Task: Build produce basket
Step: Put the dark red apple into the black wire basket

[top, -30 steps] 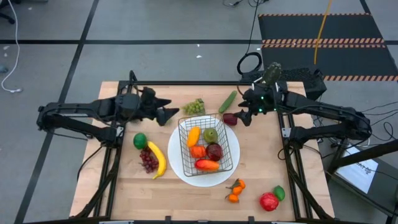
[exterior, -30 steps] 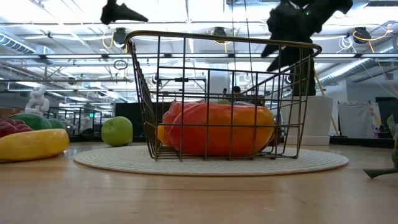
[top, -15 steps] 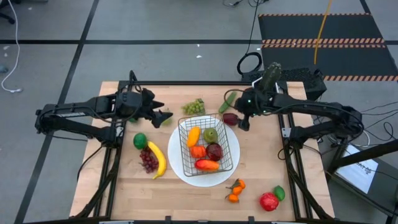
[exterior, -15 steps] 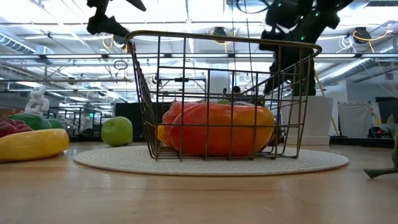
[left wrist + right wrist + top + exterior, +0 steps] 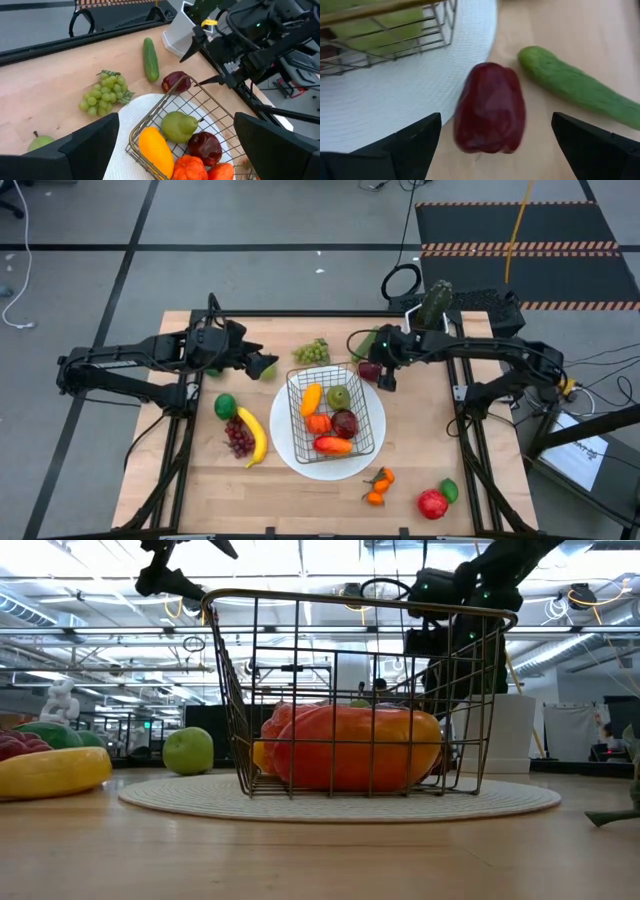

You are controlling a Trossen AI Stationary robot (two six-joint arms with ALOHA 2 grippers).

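Observation:
The wire basket (image 5: 335, 412) stands on a round white plate (image 5: 290, 448) and holds a pear (image 5: 178, 126), a dark apple (image 5: 204, 145) and orange peppers (image 5: 332, 445). A dark red fruit (image 5: 490, 107) lies at the plate's far right rim, next to a cucumber (image 5: 575, 87). My right gripper (image 5: 384, 376) hangs open just above this fruit, pointing steeply down, one finger on either side, touching nothing. My left gripper (image 5: 268, 367) is open in the air left of the basket's far corner. Green grapes (image 5: 312, 352) lie behind the basket.
Left of the plate lie a lime (image 5: 225, 406), a banana (image 5: 252, 435) and purple grapes (image 5: 238, 439). Tangerines (image 5: 378, 485), a tomato (image 5: 432, 503) and another lime (image 5: 449, 489) sit near the front right. A potted cactus (image 5: 435, 300) stands at the far right corner.
My right gripper has come down and toward the table's left, onto the spot over the dark red fruit, and has rolled about its own axis. My left gripper has tipped a little downward and sunk slightly. No fruit has moved.

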